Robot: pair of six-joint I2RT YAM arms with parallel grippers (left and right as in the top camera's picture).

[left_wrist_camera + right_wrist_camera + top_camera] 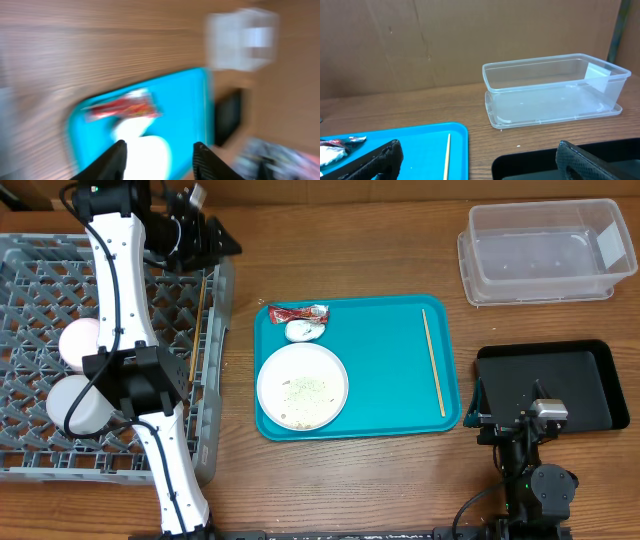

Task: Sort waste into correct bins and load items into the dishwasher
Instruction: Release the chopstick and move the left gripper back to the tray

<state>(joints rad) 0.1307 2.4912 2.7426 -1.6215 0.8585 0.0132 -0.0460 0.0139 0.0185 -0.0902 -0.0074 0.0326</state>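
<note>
The grey dishwasher rack (30, 280) fills the left side and holds two pale round dishes (78, 340) (72, 404) and one chopstick (197, 330). My left gripper (215, 242) (160, 150) hovers over the rack's far right corner, open and empty; its view is blurred. On the teal tray (390, 390) lie the red wrapper (298, 312) (122, 107), the white scrap (303, 331), the large white plate (302, 386) with rice grains, and a second chopstick (433, 360) (446, 155). My right gripper (505, 418) (479, 150) is wide open and empty between the teal tray and the black tray (560, 385).
The clear tub (540, 250) (552, 90) stands at the back right, behind the black tray (530, 165). The left arm's white links cross the rack from its front edge to its far right corner. A brown wall closes off the back.
</note>
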